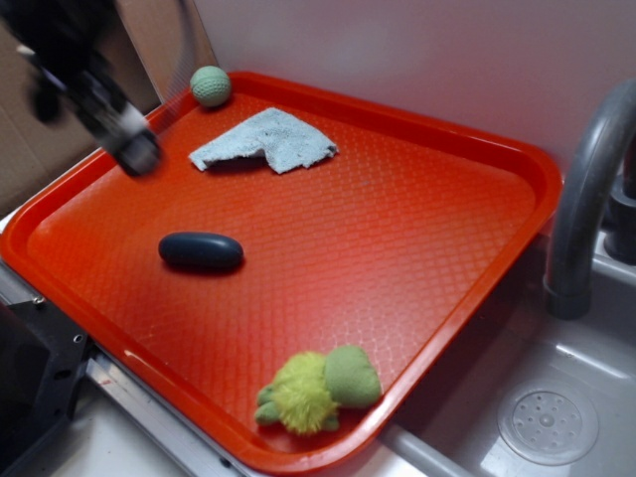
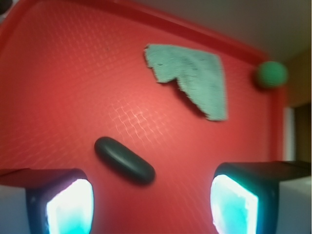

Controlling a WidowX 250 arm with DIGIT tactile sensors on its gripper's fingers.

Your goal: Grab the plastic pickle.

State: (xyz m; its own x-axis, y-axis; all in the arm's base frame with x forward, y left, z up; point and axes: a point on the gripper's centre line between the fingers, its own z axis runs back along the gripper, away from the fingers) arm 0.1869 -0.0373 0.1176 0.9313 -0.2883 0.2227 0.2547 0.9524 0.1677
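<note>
**Wrist view: pickle just ahead of parted fingers**

Wrist view: the pickle (image 2: 125, 160) is seen lying flat on the tray (image 2: 58, 87), just ahead of the gap between the two fingers (image 2: 68, 204), nearer the left-hand one and set at a slant across the gap. The gripper (image 2: 151, 204) is held with fingers well apart and nothing between them. In the exterior view the gripper (image 1: 134, 149) is blurred and hangs above the tray's far-left part, clear of the pickle (image 1: 201, 250), so the approach step is judged to be in hand (no contact is shown). A descent is called for next, with the wrist brought over the pickle and perhaps turned so that the fingers close across its short width.

Beyond the fingers a cloth (image 2: 192, 78) and a ball (image 2: 271, 74) are seen, well apart from the pickle. A plush toy (image 1: 316, 390) lies at the tray's near rim. Nothing is seen standing in the way.
</note>
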